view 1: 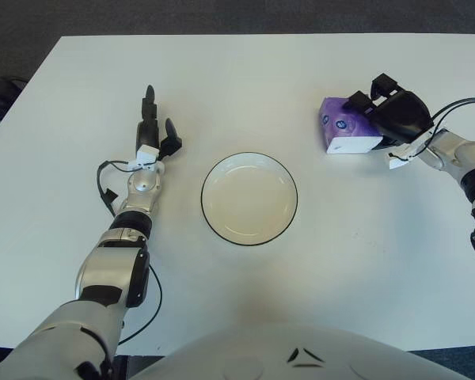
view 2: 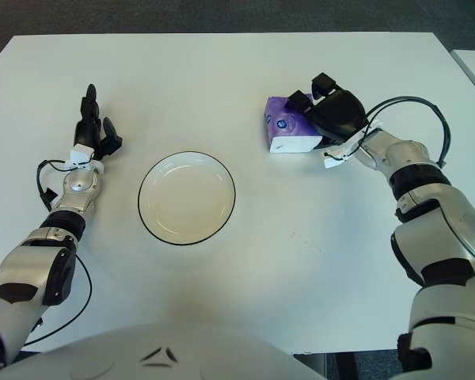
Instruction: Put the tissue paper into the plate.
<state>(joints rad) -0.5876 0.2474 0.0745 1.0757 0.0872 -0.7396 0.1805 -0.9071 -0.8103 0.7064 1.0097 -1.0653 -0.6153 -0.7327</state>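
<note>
Fingers [view 1: 362, 100] of the right hand [view 1: 392, 115] curl over the top and far side of the tissue paper [view 1: 344, 125], a purple pack with a white side that sits on the white surface [view 1: 245, 71], well to the right of the plate [view 1: 248, 198] and a little farther back. Its printing is too small to read. Left of the plate, the left hand [view 1: 153, 136] points away with its fingers straight and holding nothing. From the right eye, the same hand [view 2: 332, 111] covers the pack's [view 2: 289, 128] right end, black fingers hooked over its top edge, and the plate [view 2: 187, 197], white with a dark rim, holds nothing.
</note>
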